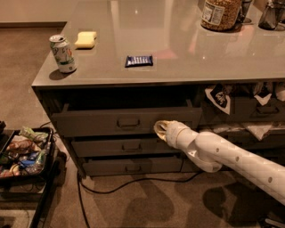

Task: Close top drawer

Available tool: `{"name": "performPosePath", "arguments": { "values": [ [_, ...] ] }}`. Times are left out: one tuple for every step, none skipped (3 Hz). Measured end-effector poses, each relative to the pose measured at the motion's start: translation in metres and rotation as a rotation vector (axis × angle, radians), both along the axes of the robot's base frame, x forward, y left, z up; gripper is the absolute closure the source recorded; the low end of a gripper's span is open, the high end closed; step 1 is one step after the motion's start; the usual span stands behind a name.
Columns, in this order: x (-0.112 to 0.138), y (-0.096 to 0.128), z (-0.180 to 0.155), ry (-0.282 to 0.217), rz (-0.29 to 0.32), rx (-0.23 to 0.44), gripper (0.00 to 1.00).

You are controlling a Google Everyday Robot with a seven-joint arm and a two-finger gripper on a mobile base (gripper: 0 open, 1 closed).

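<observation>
The top drawer [102, 121] is the tall dark-grey front under the counter's left half, with a small loop handle [128, 121] at its centre. It stands slightly pulled out, with a dark gap above it. My gripper [160, 129] is at the end of the white arm [231, 158] that reaches in from the lower right. It rests against the drawer front, right of the handle.
Two slimmer grey drawers [124, 147] sit below. Drawers with white rags [249, 100] are to the right. On the counter [178, 53] lie a soda can [62, 53], a yellow sponge [85, 39], a blue packet [139, 60] and a jar [220, 13]. A bin of snacks [22, 151] and a cable [133, 185] are on the floor.
</observation>
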State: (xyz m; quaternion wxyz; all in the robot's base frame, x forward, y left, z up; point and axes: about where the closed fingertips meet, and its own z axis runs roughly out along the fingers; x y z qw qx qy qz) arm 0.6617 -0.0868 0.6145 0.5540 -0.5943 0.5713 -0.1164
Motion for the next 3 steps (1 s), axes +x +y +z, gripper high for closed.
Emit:
{"name": "performPosePath", "arguments": {
  "values": [
    [0.0044,-0.0012,-0.0148,0.044,-0.009,-0.001,1.0],
    [0.0083,-0.0011,-0.0212,0.058,-0.014,-0.003,1.0],
    [0.0133,-0.0052,-0.0214,0.05,-0.038,-0.002,1.0]
  ]
}}
